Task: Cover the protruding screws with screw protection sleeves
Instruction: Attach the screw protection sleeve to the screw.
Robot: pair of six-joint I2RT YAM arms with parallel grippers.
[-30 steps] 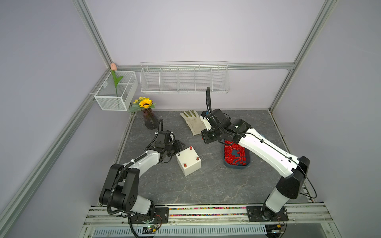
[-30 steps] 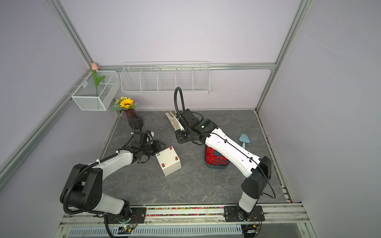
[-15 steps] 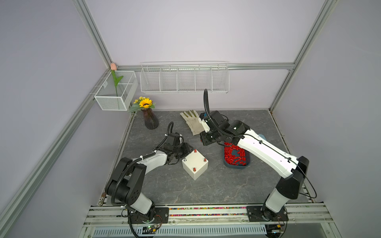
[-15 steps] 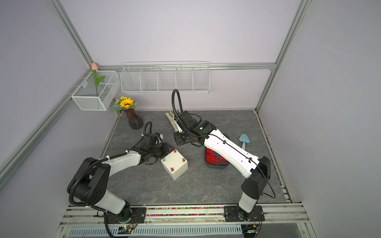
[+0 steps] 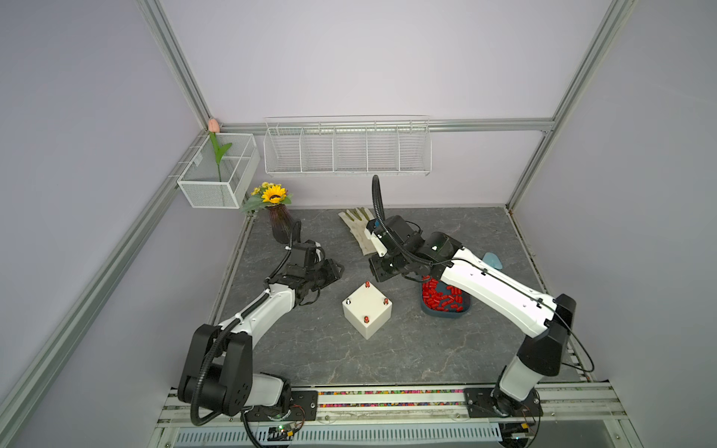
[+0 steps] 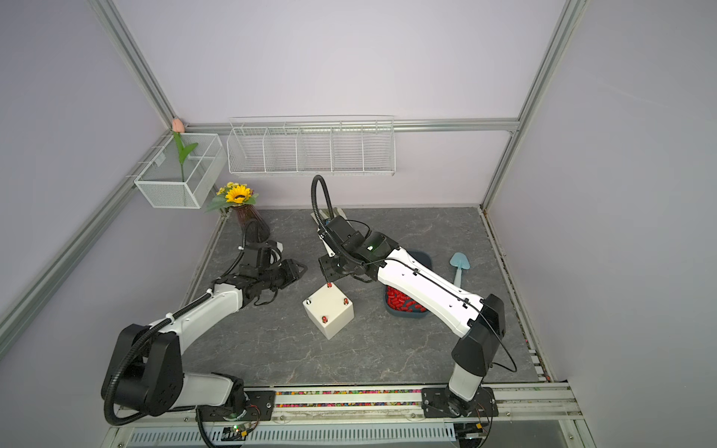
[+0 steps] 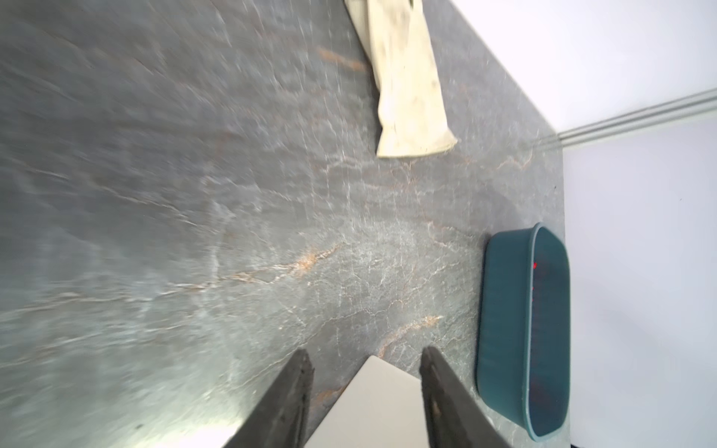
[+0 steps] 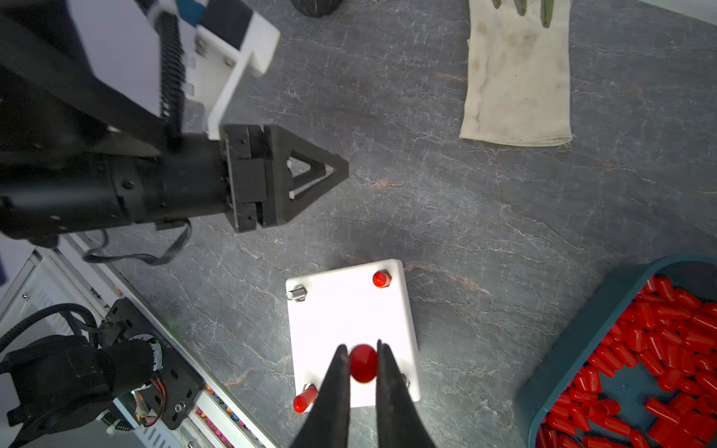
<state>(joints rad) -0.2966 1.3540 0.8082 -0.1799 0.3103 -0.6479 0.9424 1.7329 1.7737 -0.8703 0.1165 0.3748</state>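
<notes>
Since earlier, box (image 5: 366, 306) had turned and left gripper (image 5: 335, 268) had backed off, jaws apart; right gripper (image 8: 361, 345) clamped red sleeve (image 8: 363, 366), likely next needing alignment over bare screw (image 8: 297, 293) to its left.

The box (image 5: 366, 306) was cream-white, with bright red sleeves (image 8: 381, 278) on three studs and one stud (image 8: 297, 293) bare silver. More red ones filled a dark teal tray (image 7: 504, 310). The tabletop (image 5: 310, 357) was grey, veined pale and rust (marble-like); the glove (image 8: 516, 77) was off-white, smudged grey.
</notes>
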